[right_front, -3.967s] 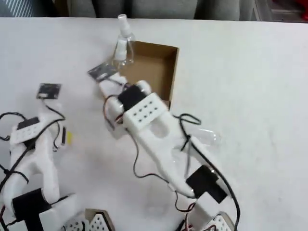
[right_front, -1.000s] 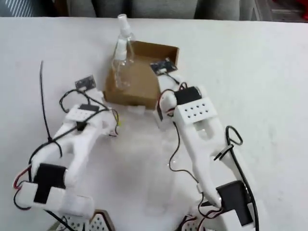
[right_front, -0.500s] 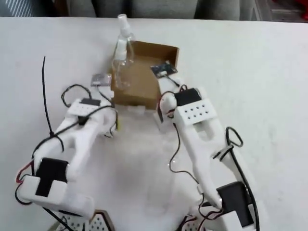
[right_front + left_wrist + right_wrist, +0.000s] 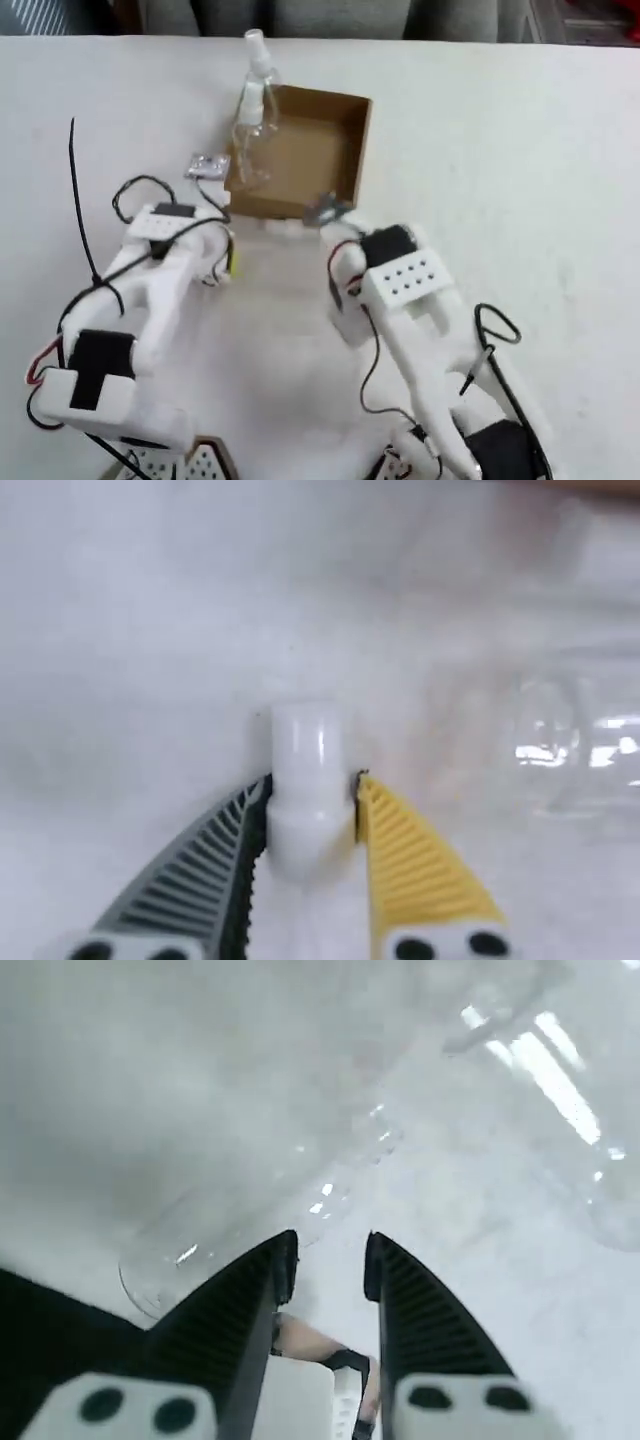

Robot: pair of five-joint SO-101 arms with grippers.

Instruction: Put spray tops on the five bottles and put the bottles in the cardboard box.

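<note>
The left hand (image 4: 310, 788) was clamped on a white spray top (image 4: 308, 755), its grey finger on one side and its yellow finger on the other, with the top standing up between them over the white table (image 4: 520, 150). Near it, off the yellow finger's side, a clear bottle (image 4: 580, 742) lay blurred on the table, apart from the hand. The right hand (image 4: 328, 1248) had its two black fingers a narrow gap apart with nothing gripped between them. Just past their tips a second clear bottle (image 4: 255, 1205) lay on its side on the table, not touching the fingers. From above, the two arms reached in from the near edge toward the cardboard box (image 4: 345, 160), which sat open just beyond them. Two capped bottles (image 4: 252, 105) stood upright at the box's left wall, one behind the other, both already with spray tops on; I could not tell whether they stood inside the box or just beside it
</note>
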